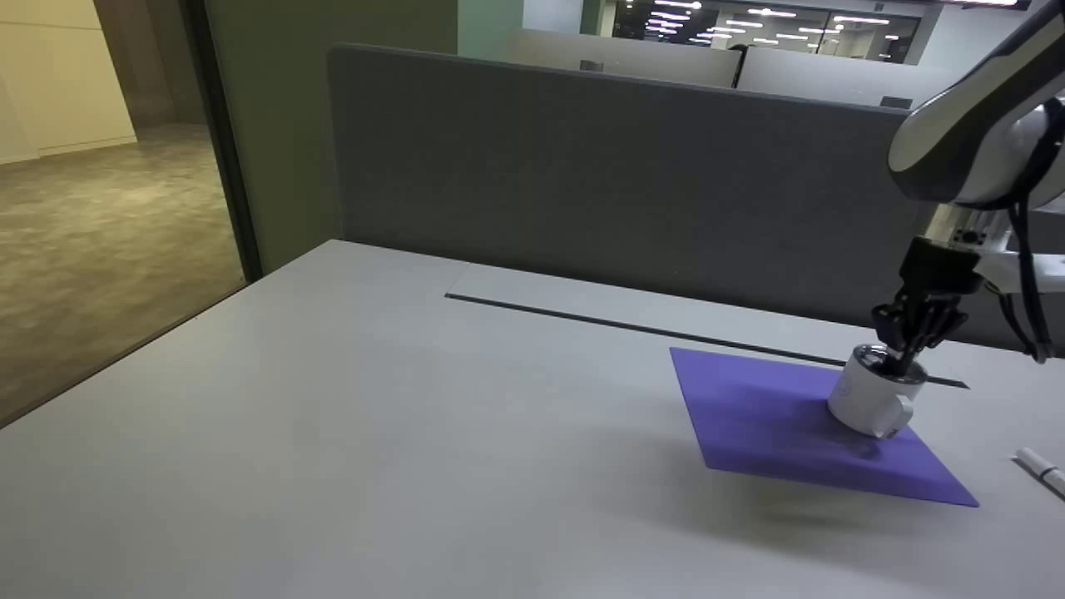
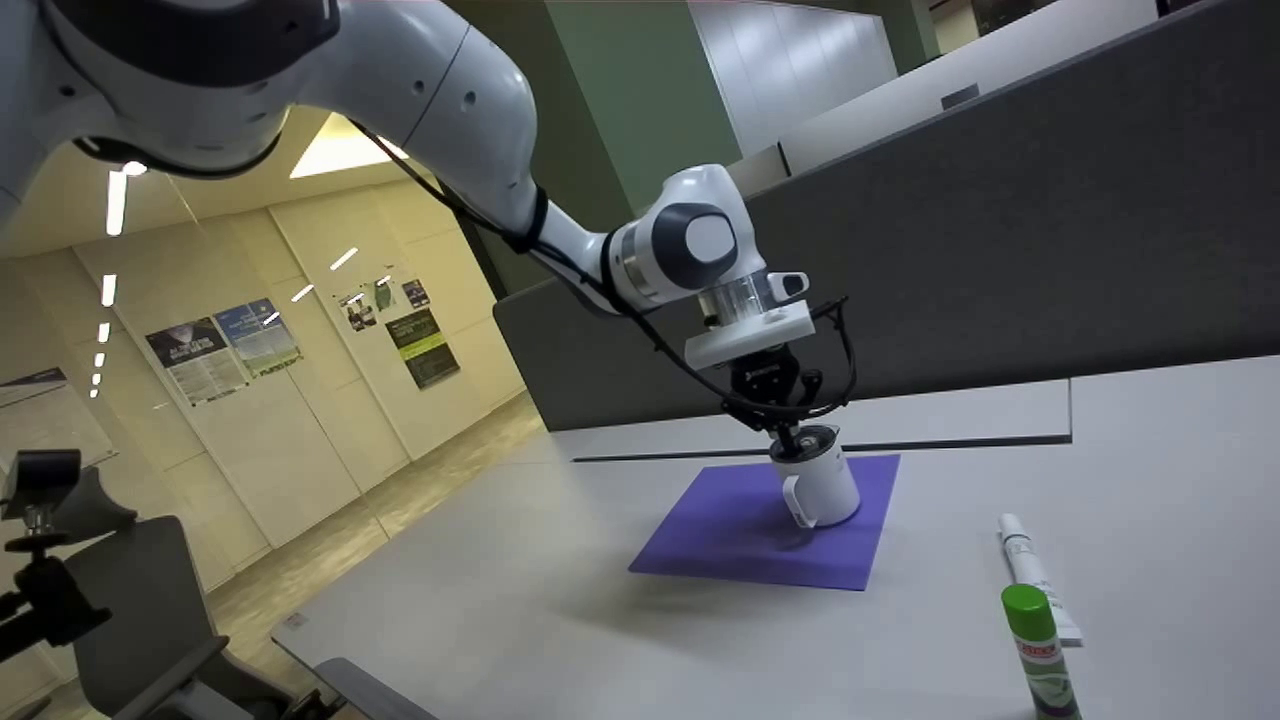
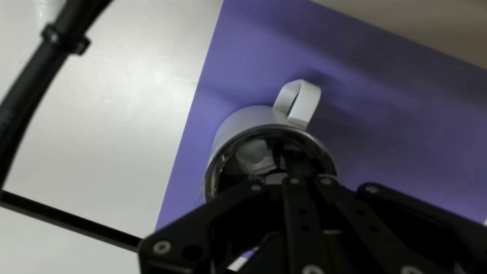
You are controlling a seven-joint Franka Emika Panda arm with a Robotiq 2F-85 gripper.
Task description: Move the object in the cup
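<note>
On the purple mat [image 1: 757, 433], near one edge, we see the white mug [image 2: 828, 490] standing upright in both exterior views. The fingers [image 2: 787, 438] reach down from above into its open mouth, so that it surrounds their ends. From the wrist we see them reach past the steel-coloured rim [image 3: 211, 179] a little right of the opening's middle, where they fade into shadow. They look narrow and near one another, and they are shut, but we cannot tell whether they are clamped on anything thin. Beside them, within the mug, we make out a rounded grey patch [image 3: 251, 151] and a smaller pale patch [image 3: 263, 164]; whether either is a thing lying there or only a reflection, we cannot tell. The handle [image 3: 306, 101] juts out over the mat, apart from the fingers. Well apart from the mug, on the white bench [image 2: 480, 600], we find a white tube [image 2: 1025, 560] and, near it, a green-capped stick [image 2: 1045, 660].
</note>
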